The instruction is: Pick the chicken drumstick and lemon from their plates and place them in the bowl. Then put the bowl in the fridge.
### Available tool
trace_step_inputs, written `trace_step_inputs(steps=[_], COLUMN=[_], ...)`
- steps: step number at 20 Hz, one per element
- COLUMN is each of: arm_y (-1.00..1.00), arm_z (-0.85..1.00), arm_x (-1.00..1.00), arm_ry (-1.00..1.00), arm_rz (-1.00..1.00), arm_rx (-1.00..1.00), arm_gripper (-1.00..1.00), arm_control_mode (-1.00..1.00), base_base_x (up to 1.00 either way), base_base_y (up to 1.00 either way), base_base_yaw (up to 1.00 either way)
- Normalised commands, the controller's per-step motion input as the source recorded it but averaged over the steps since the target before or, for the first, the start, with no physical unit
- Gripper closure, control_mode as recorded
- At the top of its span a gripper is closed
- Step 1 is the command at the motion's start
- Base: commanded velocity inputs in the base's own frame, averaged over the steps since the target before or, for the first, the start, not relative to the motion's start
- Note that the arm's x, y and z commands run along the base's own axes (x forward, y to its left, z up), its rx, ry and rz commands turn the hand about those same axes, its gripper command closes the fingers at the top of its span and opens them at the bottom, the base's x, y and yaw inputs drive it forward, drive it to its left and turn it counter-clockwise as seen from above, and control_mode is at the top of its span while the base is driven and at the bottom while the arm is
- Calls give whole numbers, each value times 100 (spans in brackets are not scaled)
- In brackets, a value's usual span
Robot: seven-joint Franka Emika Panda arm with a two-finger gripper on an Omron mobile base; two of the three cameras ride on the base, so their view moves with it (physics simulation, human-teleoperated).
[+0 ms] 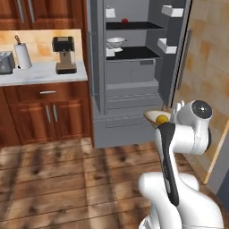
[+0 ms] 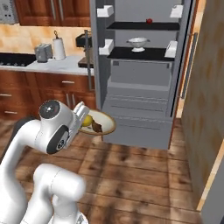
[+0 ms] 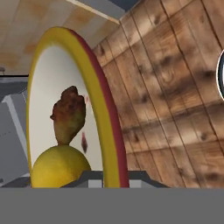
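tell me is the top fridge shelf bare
No, a small red fruit sits on the top black shelf of the open fridge, as the right base view shows.

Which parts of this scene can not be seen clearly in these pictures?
- Gripper: in the right base view, the arm's own wrist hides the fingertips and their grip on the bowl.
- Bowl: in the left base view, the arm covers most of it; just a rim piece and the lemon show.
- Drumstick: in the hand view, the lemon hides its thin end.
- Fridge: the top is cut off in both base views.
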Motion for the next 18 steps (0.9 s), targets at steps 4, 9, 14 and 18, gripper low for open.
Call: trace_step_inputs(steps=[4,9,14,18], arm_y=[0,0,0,0], arm_z=[0,0,0,0], arm_x=[0,0,0,0], arm_ry=[0,0,0,0], arm_rz=[0,0,0,0], arm_rx=[0,0,0,0], arm_gripper=[100,100,100,100], arm_control_mode=[100,100,100,100], base_base_x=[73,71,74,71], base_base_y=[-44,-47,-44,-45], base_base_yaw=[13,9,10,10])
